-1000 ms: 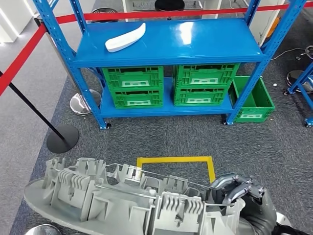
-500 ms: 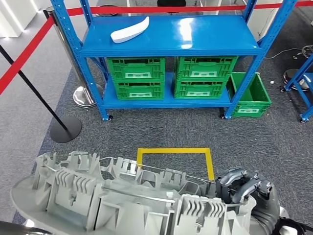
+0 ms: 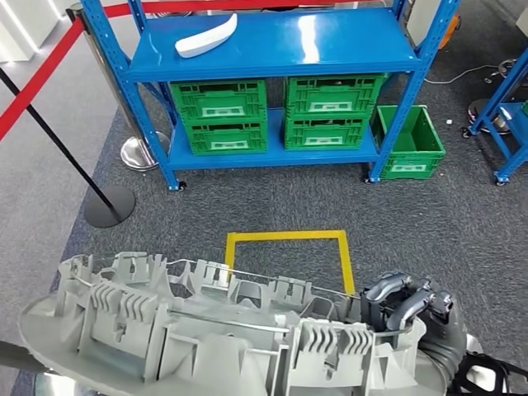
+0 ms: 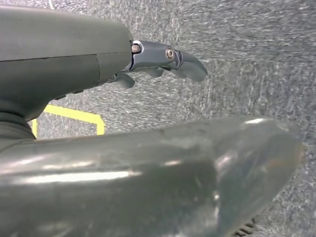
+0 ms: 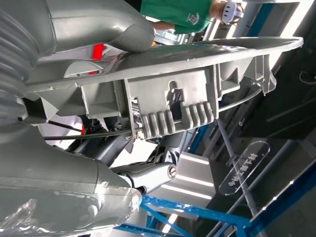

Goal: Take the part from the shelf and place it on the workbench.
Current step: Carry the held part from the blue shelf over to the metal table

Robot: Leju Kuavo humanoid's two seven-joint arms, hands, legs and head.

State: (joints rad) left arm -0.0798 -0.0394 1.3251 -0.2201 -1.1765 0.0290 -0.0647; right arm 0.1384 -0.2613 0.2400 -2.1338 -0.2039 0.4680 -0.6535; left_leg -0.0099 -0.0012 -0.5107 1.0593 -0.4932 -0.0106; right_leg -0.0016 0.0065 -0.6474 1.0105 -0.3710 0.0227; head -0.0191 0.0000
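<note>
The big grey plastic part (image 3: 205,334) lies across the lower half of the head view, long and ribbed, with many clips and small walls on its upper face. It is in the air in front of the robot, above the grey carpet (image 3: 448,223), and well apart from the blue shelf (image 3: 274,49).

The right hand (image 3: 407,309) holds the right end of the part: its dark fingers (image 3: 389,289) curl over the edge there. In the right wrist view the same hand (image 5: 74,148) is closed around the part (image 5: 168,103), with the thick thumb on one face and the dark fingers on the ribbed face.

The left hand (image 4: 160,59) is seen in the left wrist view. A dark fingertip reaches out over the carpet, and the smooth, thick thumb of the same hand lies just beside it. If these fingers touch or hold the part, one cannot tell.

On the floor, a yellow tape square (image 3: 286,247) lies between the robot and the shelf. A white curved piece (image 3: 205,37) rests on the top board of the shelf. Four green crates (image 3: 227,115) stand on the lower board, stacked two and two, and one more open green crate (image 3: 407,144) stands on the carpet just beside the right leg of the shelf. A red barrier tape (image 3: 37,82) runs on the left, with a black post on a round base (image 3: 109,206).
</note>
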